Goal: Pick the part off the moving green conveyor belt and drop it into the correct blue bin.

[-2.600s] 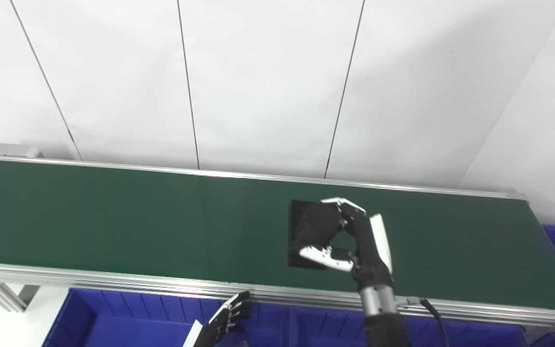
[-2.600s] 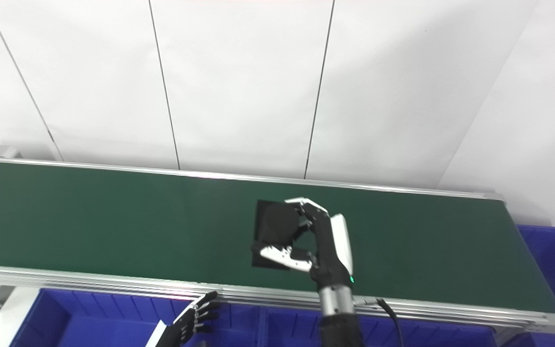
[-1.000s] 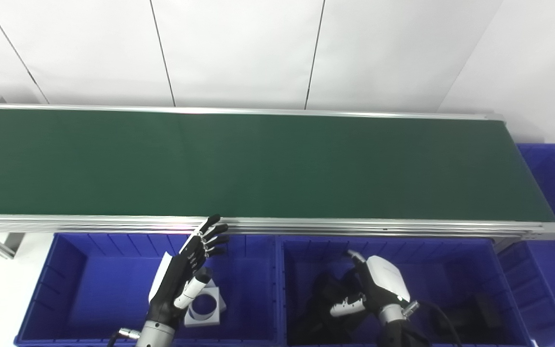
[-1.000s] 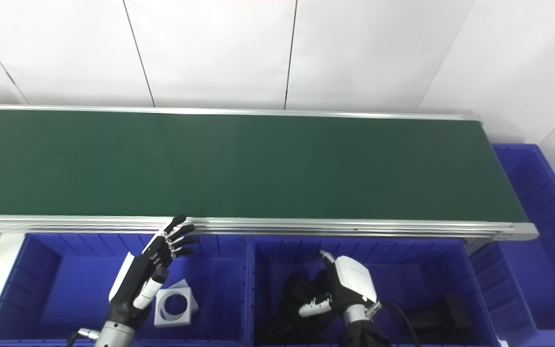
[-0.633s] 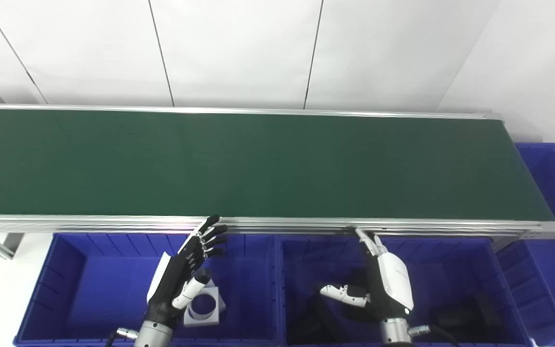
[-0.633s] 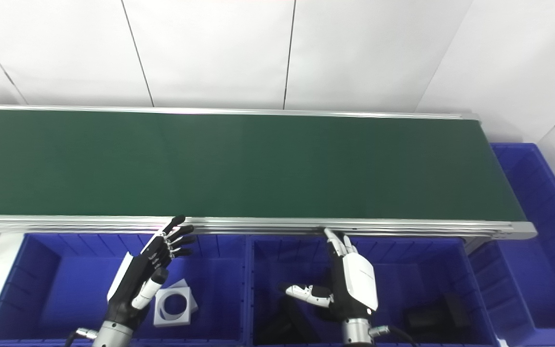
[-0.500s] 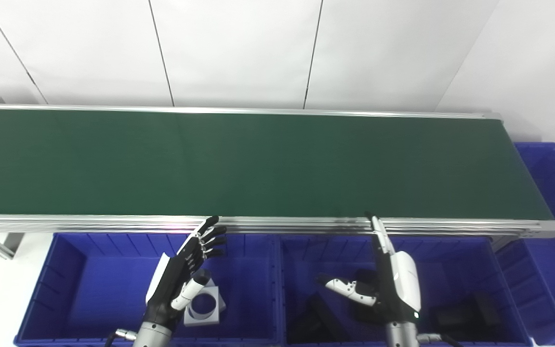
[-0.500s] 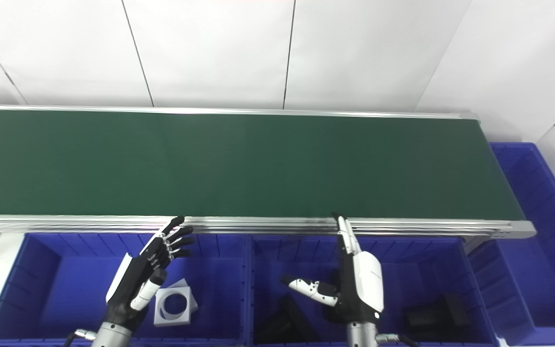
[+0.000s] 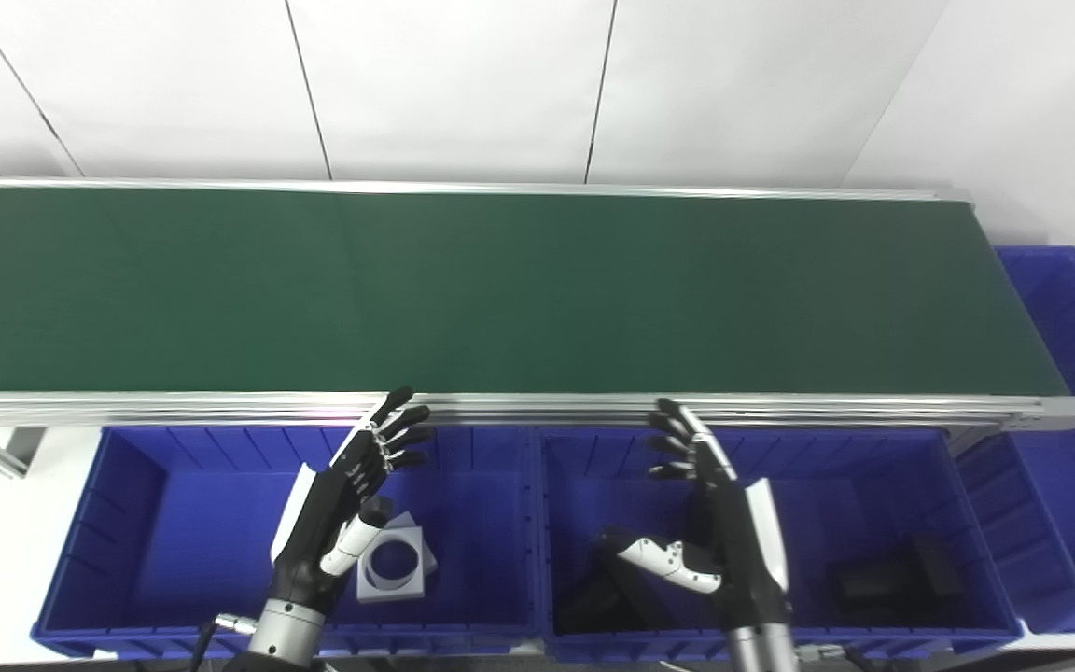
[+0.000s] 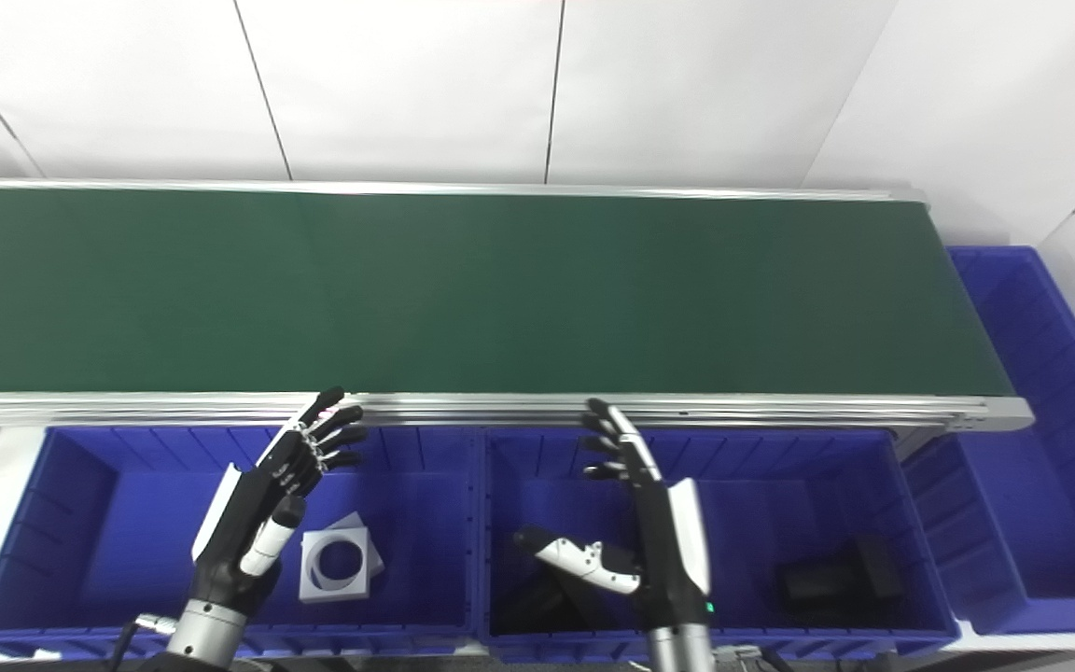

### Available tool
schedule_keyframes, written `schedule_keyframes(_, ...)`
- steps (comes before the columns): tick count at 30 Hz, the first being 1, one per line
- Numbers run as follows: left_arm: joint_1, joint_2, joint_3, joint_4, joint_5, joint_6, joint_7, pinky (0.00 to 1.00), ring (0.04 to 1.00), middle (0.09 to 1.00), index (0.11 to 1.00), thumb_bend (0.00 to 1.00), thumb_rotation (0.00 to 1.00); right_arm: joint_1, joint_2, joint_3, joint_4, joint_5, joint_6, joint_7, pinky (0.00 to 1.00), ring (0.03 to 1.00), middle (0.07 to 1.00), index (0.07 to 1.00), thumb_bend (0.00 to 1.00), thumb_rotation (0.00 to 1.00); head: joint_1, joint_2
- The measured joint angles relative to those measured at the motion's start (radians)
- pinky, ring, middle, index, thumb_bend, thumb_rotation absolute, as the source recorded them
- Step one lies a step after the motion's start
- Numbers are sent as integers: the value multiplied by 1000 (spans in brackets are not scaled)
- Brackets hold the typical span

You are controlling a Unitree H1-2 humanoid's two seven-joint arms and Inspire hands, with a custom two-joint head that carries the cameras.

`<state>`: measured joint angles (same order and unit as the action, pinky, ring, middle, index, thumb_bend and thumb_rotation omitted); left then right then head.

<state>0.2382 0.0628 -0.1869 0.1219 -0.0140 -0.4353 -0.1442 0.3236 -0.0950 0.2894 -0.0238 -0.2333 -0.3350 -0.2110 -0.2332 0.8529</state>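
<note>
The black part [image 9: 605, 597] in the middle bin [image 9: 967, 523] looks bulky, stiff, probably light — best grasped around its round body — while both the right hand [image 9: 729, 551] and left hand [image 9: 337, 509] hover empty, fingers spread.

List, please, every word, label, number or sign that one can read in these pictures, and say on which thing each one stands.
None: no readable text shows in either view.
Green conveyor belt: plain, no marking.
Blue bins: no label visible.
White part and black parts: no print can be made out.
Left hand and right hand: no lettering; only a tiny green light shows on the right wrist in the right eye view.
</note>
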Motion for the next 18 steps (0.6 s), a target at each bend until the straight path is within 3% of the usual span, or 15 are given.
schedule_keyframes(9, 2, -10, -6, 3, 27, 0, 9, 742, 805, 857, 895, 792, 867, -32, -12, -14, 32, 120, -6, 153, 786, 835, 856, 931, 1000, 575, 48, 3)
schedule_keyframes(18, 0, -9, -16, 24, 48, 0, 43, 747, 811, 852, 879, 786, 838, -35, -8, -38, 33, 130, -6, 195, 822, 881, 883, 956, 1000, 596, 80, -20)
